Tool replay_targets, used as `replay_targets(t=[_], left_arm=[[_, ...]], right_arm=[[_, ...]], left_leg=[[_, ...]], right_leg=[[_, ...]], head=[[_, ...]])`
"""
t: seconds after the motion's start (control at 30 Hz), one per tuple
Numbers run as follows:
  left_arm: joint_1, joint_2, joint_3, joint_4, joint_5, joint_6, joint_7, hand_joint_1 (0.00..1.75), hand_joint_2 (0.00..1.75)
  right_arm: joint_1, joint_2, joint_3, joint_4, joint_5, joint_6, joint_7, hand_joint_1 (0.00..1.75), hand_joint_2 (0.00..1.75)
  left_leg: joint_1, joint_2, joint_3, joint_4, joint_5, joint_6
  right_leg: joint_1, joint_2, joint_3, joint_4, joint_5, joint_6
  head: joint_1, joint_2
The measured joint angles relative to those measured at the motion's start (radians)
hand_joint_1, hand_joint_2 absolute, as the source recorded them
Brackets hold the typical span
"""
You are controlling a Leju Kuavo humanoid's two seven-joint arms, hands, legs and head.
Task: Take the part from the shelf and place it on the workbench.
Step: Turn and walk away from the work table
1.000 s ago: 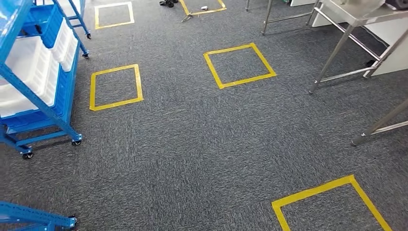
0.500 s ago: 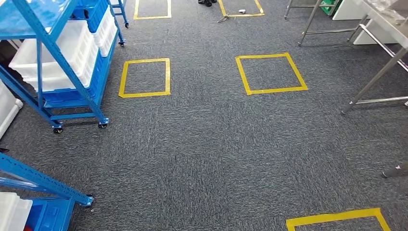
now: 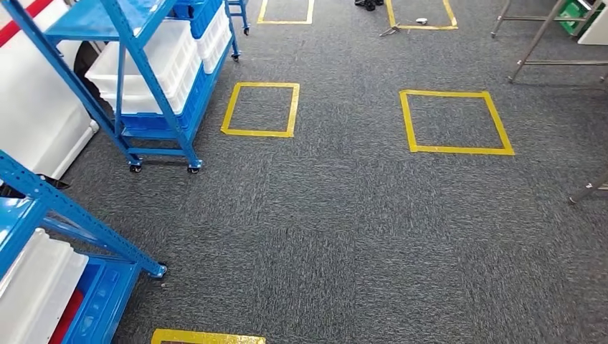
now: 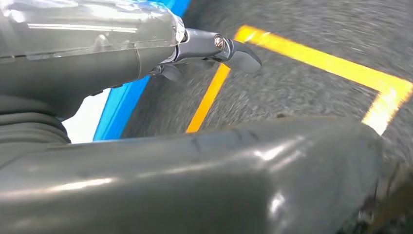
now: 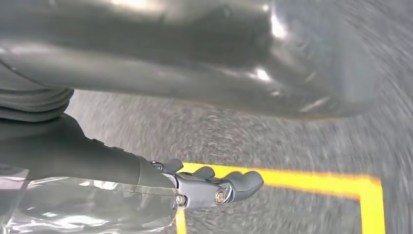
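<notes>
A blue wheeled shelf (image 3: 154, 107) stands at the upper left of the head view and carries stacked white bins (image 3: 154, 61). A second blue shelf (image 3: 68, 215) reaches in at the lower left, with a white bin (image 3: 32, 287) and something red (image 3: 68, 315) on its low level. My left hand (image 4: 214, 48) hangs beside my body over the carpet; its fingers are apart and it holds nothing. My right hand (image 5: 214, 187) hangs the same way over a yellow tape line, fingers loosely extended, with nothing in it.
Grey carpet carries yellow tape squares (image 3: 262, 109) (image 3: 455, 122). Steel table legs (image 3: 541, 32) stand at the upper right, and one more leg (image 3: 588, 190) is at the right edge. A white wall panel (image 3: 36, 122) lies behind the shelves on the left.
The whole picture has shifted: the camera has turned left. The blue shelves have come further into view and the steel tables have slid off to the right.
</notes>
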Motion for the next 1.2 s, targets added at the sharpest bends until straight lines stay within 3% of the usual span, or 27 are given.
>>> replay_targets(t=[0.03,0.07,0.13,0.2,0.27,0.3,0.33,0.4,0.43,0.47,0.5,0.53,0.57,0.63,0.7,0.77,0.8,0.83,0.87,0.93,1.0,1.03,1.1,1.17,1.2], left_arm=[[0.006,0.006,0.036,0.001,-0.001,0.004,-0.005,0.00,0.00],[0.012,0.011,0.068,0.002,-0.001,0.009,-0.009,0.00,0.00],[0.017,0.022,0.127,0.004,-0.001,0.028,-0.017,0.00,0.00],[0.019,0.030,0.183,0.006,-0.001,0.055,-0.026,0.00,0.00],[0.025,0.036,0.232,0.010,-0.001,0.071,-0.031,0.00,0.00],[0.030,0.039,0.250,0.012,-0.001,0.074,-0.032,0.00,0.00],[0.032,0.040,0.266,0.013,-0.001,0.079,-0.033,0.00,0.00],[0.034,0.040,0.291,0.013,-0.002,0.096,-0.034,0.00,0.00],[0.034,0.039,0.302,0.013,-0.003,0.107,-0.033,0.00,0.00],[0.034,0.038,0.310,0.013,-0.003,0.117,-0.031,0.00,0.00],[0.036,0.037,0.316,0.013,-0.003,0.124,-0.028,0.00,0.00],[0.039,0.036,0.318,0.013,-0.004,0.131,-0.025,0.00,0.00],[0.041,0.035,0.319,0.013,-0.004,0.137,-0.022,0.00,0.00],[0.044,0.033,0.320,0.014,-0.005,0.154,-0.023,0.00,0.00],[0.045,0.032,0.322,0.016,-0.006,0.173,-0.031,0.00,0.00],[0.049,0.032,0.325,0.019,-0.009,0.188,-0.042,0.00,0.00],[0.052,0.031,0.327,0.021,-0.012,0.194,-0.048,0.00,0.00],[0.053,0.032,0.328,0.022,-0.014,0.199,-0.052,0.00,0.00],[0.052,0.032,0.328,0.023,-0.015,0.203,-0.055,0.00,0.00],[0.045,0.034,0.328,0.023,-0.015,0.207,-0.058,0.00,0.00],[0.041,0.035,0.328,0.023,-0.015,0.208,-0.057,0.00,0.00],[0.042,0.035,0.328,0.023,-0.015,0.207,-0.057,0.00,0.00],[0.044,0.038,0.328,0.023,-0.015,0.206,-0.057,0.00,0.00],[0.041,0.042,0.329,0.024,-0.015,0.204,-0.056,0.00,0.00],[0.040,0.045,0.333,0.024,-0.015,0.205,-0.057,0.00,0.00]], right_arm=[[-0.002,-0.006,-0.038,-0.002,-0.031,-0.004,-0.006,0.00,0.00],[-0.005,-0.011,-0.070,-0.004,-0.052,-0.007,-0.010,0.00,0.00],[-0.009,-0.016,-0.123,-0.006,-0.080,-0.013,-0.015,0.00,0.00],[-0.014,-0.017,-0.162,-0.008,-0.097,-0.017,-0.018,0.00,0.00],[-0.023,-0.018,-0.190,-0.008,-0.103,-0.019,-0.018,0.00,0.00],[-0.026,-0.018,-0.199,-0.008,-0.104,-0.019,-0.019,0.00,0.00],[-0.028,-0.018,-0.207,-0.007,-0.105,-0.021,-0.019,0.00,0.00],[-0.026,-0.018,-0.221,-0.007,-0.108,-0.023,-0.019,0.00,0.00],[-0.024,-0.018,-0.227,-0.007,-0.110,-0.025,-0.019,0.00,0.00],[-0.022,-0.019,-0.233,-0.007,-0.111,-0.026,-0.019,0.00,0.00],[-0.021,-0.020,-0.238,-0.007,-0.113,-0.027,-0.019,0.00,0.00],[-0.020,-0.021,-0.241,-0.007,-0.113,-0.028,-0.019,0.00,0.00],[-0.020,-0.021,-0.243,-0.007,-0.114,-0.028,-0.019,0.00,0.00],[-0.020,-0.020,-0.247,-0.007,-0.114,-0.028,-0.018,0.00,0.00],[-0.020,-0.020,-0.251,-0.007,-0.115,-0.028,-0.016,0.00,0.00],[-0.021,-0.019,-0.254,-0.007,-0.119,-0.028,-0.012,0.00,0.00],[-0.022,-0.019,-0.257,-0.007,-0.124,-0.028,-0.009,0.00,0.00],[-0.023,-0.018,-0.260,-0.007,-0.129,-0.030,-0.007,0.00,0.00],[-0.021,-0.015,-0.264,-0.007,-0.135,-0.033,-0.006,0.00,0.00],[-0.016,-0.007,-0.271,-0.007,-0.145,-0.041,-0.005,0.00,0.00],[-0.013,0.002,-0.278,-0.007,-0.151,-0.045,-0.005,0.00,0.00],[-0.013,0.005,-0.281,-0.007,-0.152,-0.046,-0.005,0.00,0.00],[-0.014,0.013,-0.284,-0.007,-0.154,-0.044,-0.008,0.00,0.00],[-0.015,0.023,-0.286,-0.007,-0.157,-0.040,-0.015,0.00,0.00],[-0.016,0.027,-0.288,-0.007,-0.160,-0.038,-0.019,0.00,0.00]], left_leg=[[0.000,0.003,0.013,-0.020,0.018,0.002],[-0.002,0.012,0.044,-0.077,0.050,0.006],[-0.010,0.058,0.120,-0.220,0.107,0.020],[-0.021,0.085,0.151,-0.287,0.123,0.033],[-0.023,0.065,0.152,-0.297,0.126,0.041],[-0.020,0.054,0.156,-0.304,0.131,0.045],[-0.017,0.042,0.159,-0.312,0.136,0.050],[-0.012,0.018,0.162,-0.320,0.145,0.056],[-0.011,0.005,0.159,-0.320,0.146,0.057],[-0.010,-0.010,0.158,-0.319,0.146,0.057],[-0.008,-0.025,0.157,-0.316,0.146,0.056],[-0.006,-0.039,0.156,-0.312,0.144,0.053],[-0.003,-0.053,0.156,-0.306,0.142,0.049],[0.002,-0.080,0.152,-0.290,0.134,0.036],[0.003,-0.102,0.142,-0.279,0.130,0.021],[0.005,-0.121,0.133,-0.280,0.133,0.006],[0.006,-0.116,0.130,-0.278,0.132,0.001],[0.006,-0.094,0.124,-0.265,0.123,-0.003],[0.004,-0.064,0.109,-0.232,0.102,-0.006],[0.002,-0.008,0.054,-0.110,0.034,-0.009],[0.003,0.003,0.006,0.001,-0.009,-0.008],[0.002,0.004,0.007,0.007,-0.002,-0.005],[-0.005,0.018,0.067,-0.097,0.059,0.009],[-0.020,0.065,0.136,-0.230,0.104,0.030],[-0.027,0.081,0.151,-0.266,0.112,0.038]], right_leg=[[0.002,-0.013,0.002,0.000,-0.002,-0.001],[0.004,-0.026,0.005,0.000,-0.004,-0.001],[0.008,-0.049,0.012,0.000,-0.010,0.002],[0.010,-0.071,0.016,0.001,-0.014,0.009],[0.011,-0.090,0.021,0.000,-0.018,0.018],[0.010,-0.082,0.023,0.004,-0.023,0.023],[0.007,-0.058,0.017,0.023,-0.039,0.027],[0.000,0.011,-0.026,0.121,-0.096,0.035],[-0.003,0.033,-0.060,0.189,-0.128,0.037],[-0.005,0.041,-0.089,0.246,-0.147,0.040],[-0.007,0.044,-0.106,0.275,-0.147,0.044],[-0.010,0.046,-0.106,0.267,-0.127,0.047],[-0.014,0.049,-0.087,0.221,-0.090,0.051],[-0.022,0.082,-0.033,0.094,-0.028,0.057],[-0.023,0.106,-0.010,0.036,-0.012,0.052],[-0.019,0.091,-0.012,0.036,-0.012,0.034],[-0.018,0.080,-0.012,0.033,-0.010,0.026],[-0.017,0.068,-0.012,0.031,-0.008,0.018],[-0.017,0.055,-0.012,0.028,-0.006,0.010],[-0.010,0.026,-0.014,0.027,-0.007,0.001],[-0.002,-0.003,-0.015,0.027,-0.009,-0.003],[0.001,-0.016,-0.014,0.027,-0.010,-0.005],[0.006,-0.042,-0.008,0.027,-0.014,-0.007],[0.009,-0.065,-0.002,0.026,-0.018,-0.005],[0.009,-0.076,-0.001,0.026,-0.019,-0.002]], head=[[0.000,0.000],[0.000,0.000],[0.000,0.000],[0.000,0.000],[0.000,0.000],[0.000,0.000],[0.000,0.000],[0.000,0.000],[0.000,0.000],[0.000,0.000],[0.000,0.000],[0.000,0.000],[0.000,0.000],[0.000,0.000],[0.000,0.000],[0.000,0.000],[0.000,0.000],[0.000,0.000],[0.000,0.000],[0.000,0.000],[0.000,0.000],[0.000,0.000],[0.000,0.000],[0.000,0.000],[0.000,0.000]])
